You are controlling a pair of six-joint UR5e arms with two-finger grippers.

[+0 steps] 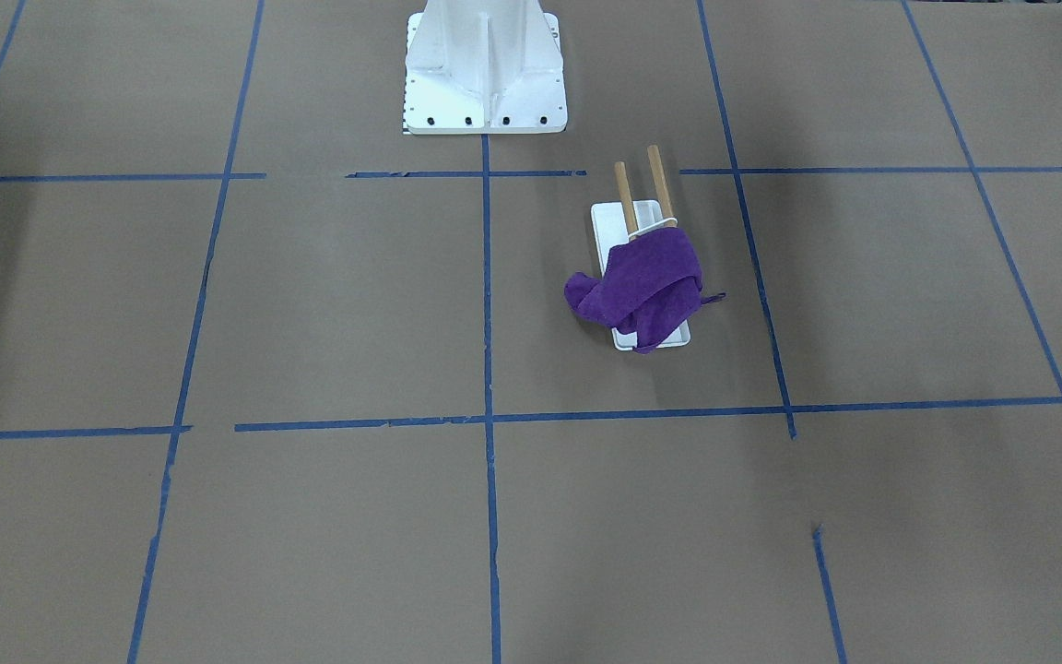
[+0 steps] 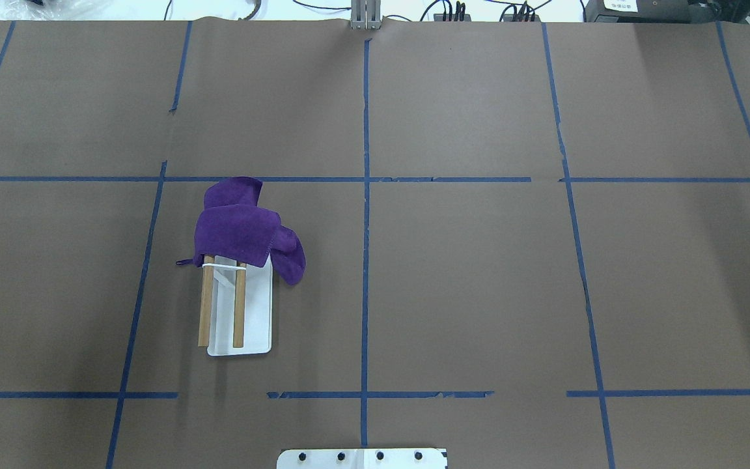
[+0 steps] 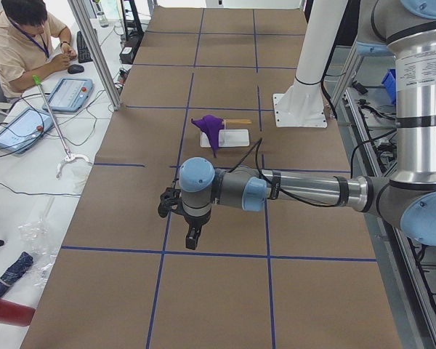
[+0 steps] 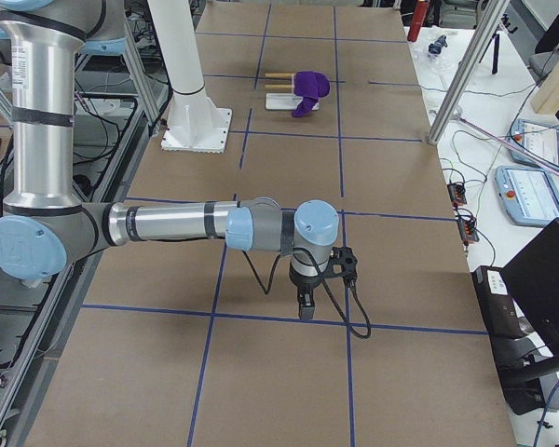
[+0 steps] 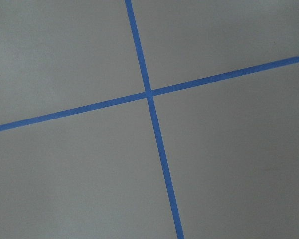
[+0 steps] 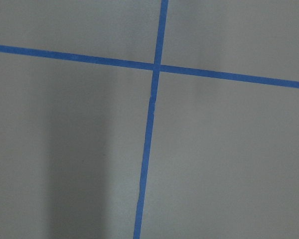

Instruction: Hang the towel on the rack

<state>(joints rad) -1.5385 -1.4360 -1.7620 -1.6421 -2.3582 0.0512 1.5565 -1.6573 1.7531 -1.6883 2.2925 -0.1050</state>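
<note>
**towel** (image 2: 238, 225): purple, soft cloth. lies draped over the far ends of the rack's two rods, on the robot's left half of the table (image 2: 479, 293). it is bunched rather than spread. one thick fold spills off the side nearer the table's middle, and a small loop pokes out at the other side. judged hung, but loosely.

**rack** (image 2: 254, 312): white tray base with two wooden rods (image 2: 239, 306) side by side. a white band (image 2: 222, 266) ties the rods together just beside the cloth's edge. in the side views the rods sit raised off the base, which gives the cloth room to hang. the band likely keeps the pair from splaying under the load.

**left gripper** (image 3: 192, 238): pointing down over bare table, well apart from the rack. cannot tell whether its fingers are spread or pressed together. its wrist camera shows only crossing tape lines (image 5: 148, 94).

**right gripper** (image 4: 305, 303): likewise pointing down over bare table, well apart from the rack, finger state not discernible.

**pedestal** (image 1: 485, 65): white, bolted down, near the rack but apart from it.

**assessment**: both arms sit clear of the rack, which suits a finished job. the heavier side fold could drag the cloth off.
</note>
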